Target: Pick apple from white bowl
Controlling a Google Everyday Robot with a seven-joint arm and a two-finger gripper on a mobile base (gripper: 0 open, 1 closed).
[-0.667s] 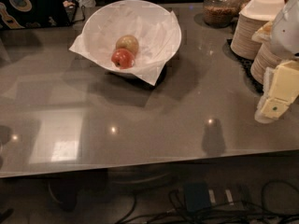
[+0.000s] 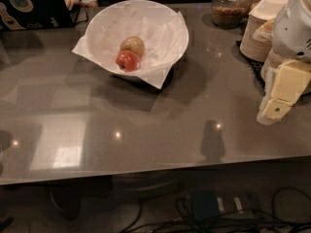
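Note:
The white bowl (image 2: 160, 21) is lined with crumpled white paper and stands at the back middle of the grey table (image 2: 146, 130). In it lie a red apple (image 2: 128, 60) and, just behind it, a yellow-brown fruit (image 2: 132, 45). My gripper (image 2: 278, 98), cream-coloured under a white arm, hangs over the table's right side. It is far to the right of the bowl, nearer the front, and touches nothing.
Stacks of beige paper plates (image 2: 257, 28) stand at the back right, behind my arm. A glass jar (image 2: 229, 6) with brown contents is at the back. A laptop (image 2: 29, 6) and a person's hand (image 2: 72, 3) are at the back left. Cables lie on the floor below the front edge.
The gripper has edged slightly to the left. The bowl and the fruit have not moved.

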